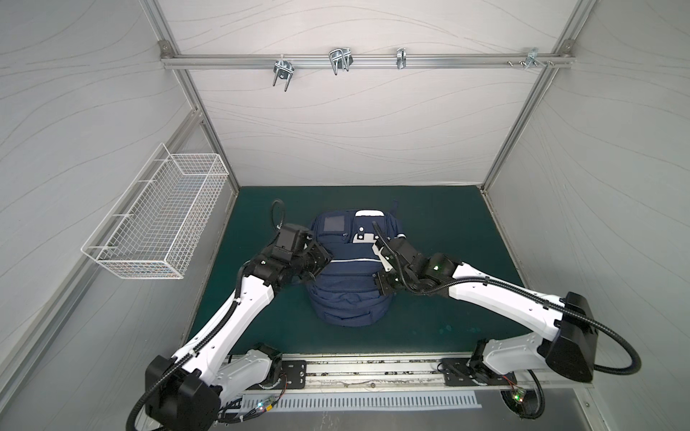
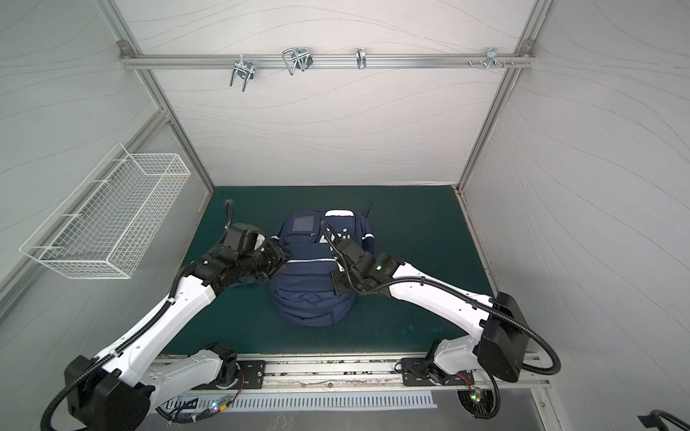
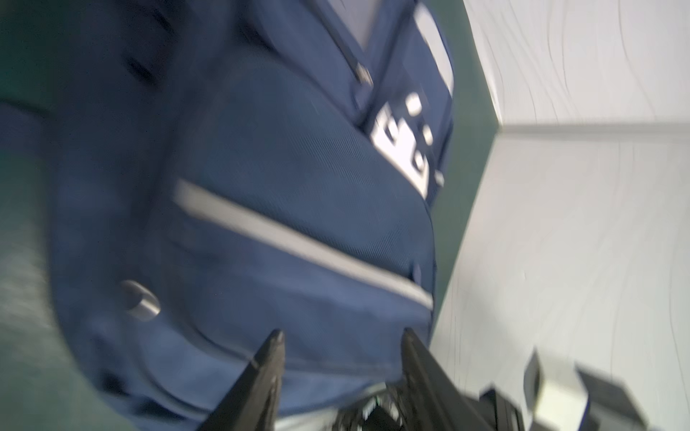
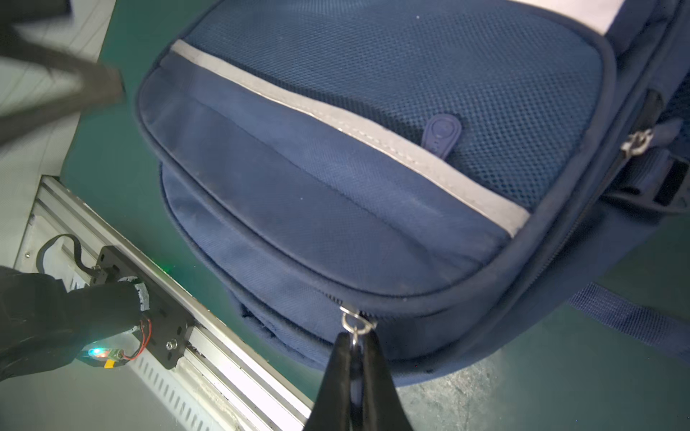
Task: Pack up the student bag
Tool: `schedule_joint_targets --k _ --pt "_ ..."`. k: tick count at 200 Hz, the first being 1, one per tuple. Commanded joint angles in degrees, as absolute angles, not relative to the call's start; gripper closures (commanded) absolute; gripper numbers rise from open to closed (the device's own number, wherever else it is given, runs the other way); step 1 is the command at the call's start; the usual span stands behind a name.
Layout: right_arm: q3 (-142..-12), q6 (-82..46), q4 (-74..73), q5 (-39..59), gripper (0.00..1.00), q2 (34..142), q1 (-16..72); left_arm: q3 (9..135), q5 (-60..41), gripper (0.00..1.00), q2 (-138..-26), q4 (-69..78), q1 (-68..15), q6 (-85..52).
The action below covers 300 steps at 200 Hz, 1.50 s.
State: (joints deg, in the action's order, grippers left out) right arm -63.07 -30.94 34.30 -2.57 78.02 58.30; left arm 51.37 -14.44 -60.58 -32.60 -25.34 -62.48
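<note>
The student bag [image 1: 347, 294] [image 2: 313, 298], navy blue with a pale stripe and a white dotted patch, lies on the green mat [image 1: 448, 231] in both top views. My right gripper [image 4: 354, 336] is shut on the metal zipper pull [image 4: 352, 320] at the bag's edge; in a top view it sits at the bag's right side [image 1: 384, 285]. My left gripper [image 3: 341, 336] is open at the bag's left side [image 1: 324, 261], its jaws apart over the blue fabric with nothing between them. The left wrist view is blurred.
A white wire basket [image 1: 157, 220] hangs on the left wall. Metal hooks [image 1: 339, 61] sit on the rail across the back wall. An aluminium rail [image 1: 373, 369] carrying both arm bases runs along the mat's front edge.
</note>
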Motion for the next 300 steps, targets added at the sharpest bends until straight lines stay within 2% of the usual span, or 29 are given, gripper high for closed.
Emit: schedule_joint_targets --k 1,41,66,104,143,212,258,300 --pt "-65.0 -31.9 36.0 -2.0 1.00 77.4 60.1 49.5 -9.4 0.47 -61.6 -28.1 -30.3 -69.8" --pt "-63.9 -33.3 36.4 -2.4 1.00 75.6 61.4 51.2 -11.1 0.46 -68.2 -22.1 -32.8 -71.8" --pt "-63.3 -33.7 36.5 -3.1 1.00 74.8 61.9 51.7 -14.5 0.50 -70.6 -19.0 -33.3 -73.2" --pt "-63.1 -34.6 37.3 -6.8 1.00 75.1 61.3 50.9 -10.2 0.45 -64.0 -24.3 -35.7 -73.1" --pt "-63.0 -35.7 36.1 -6.3 1.00 76.2 59.7 48.8 -9.3 0.41 -58.9 -28.4 -36.9 -73.4" --pt "-63.3 -36.9 34.7 -4.9 1.00 75.6 60.8 44.9 -11.7 0.38 -65.9 -17.5 -41.9 -79.8" --pt "-62.9 -36.1 34.7 -5.7 1.00 75.1 63.1 48.9 -9.3 0.44 -68.6 -18.8 -41.4 -78.4" --pt "-61.8 -33.9 36.5 -6.6 1.00 73.9 63.9 49.3 -9.7 0.66 -68.9 -18.9 -38.5 -77.7"
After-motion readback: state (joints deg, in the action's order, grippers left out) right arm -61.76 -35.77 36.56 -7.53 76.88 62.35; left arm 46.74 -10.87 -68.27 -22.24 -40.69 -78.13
